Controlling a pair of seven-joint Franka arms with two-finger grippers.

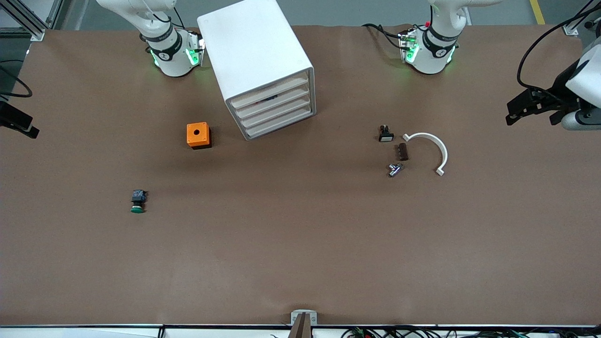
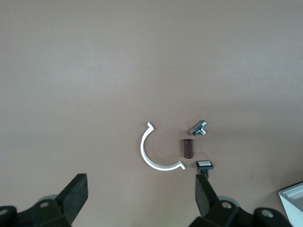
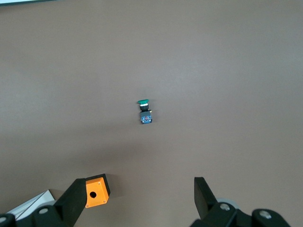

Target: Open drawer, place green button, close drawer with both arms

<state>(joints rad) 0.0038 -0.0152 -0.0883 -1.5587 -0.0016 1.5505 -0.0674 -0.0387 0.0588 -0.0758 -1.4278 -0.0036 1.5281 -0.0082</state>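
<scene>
Nothing has been handled yet, it seems: the lowest drawer (image 1: 281, 125) of the white cabinet (image 1: 256, 61) sits flush with the three above it, so opening it looks like the first step. The left gripper (image 2: 139, 196) hangs high with its fingers spread wide and empty, at the left arm's end of the table, and directly below it lie only distractors: a white curved clip (image 2: 156, 151), a brown cylinder (image 2: 189, 148), a small metal fitting (image 2: 200, 128) and the black white-faced button (image 2: 204, 165). A corner of the cabinet shows at the edge of its view, so it is probably the arm to pull the drawer. The right gripper (image 3: 137, 198) is likewise wide open and holding nothing, raised over the right arm's end of the table. The green-capped button (image 3: 144, 111) lies on its side on the bare brown table (image 1: 300, 244) straight ahead of this gripper's open fingers, well apart from them, with the orange box with a hole (image 3: 96, 191) beside one finger in that view. That layout favours the right arm for the pick. Lying tipped over, the small button will likely need a careful pinch across its body.
</scene>
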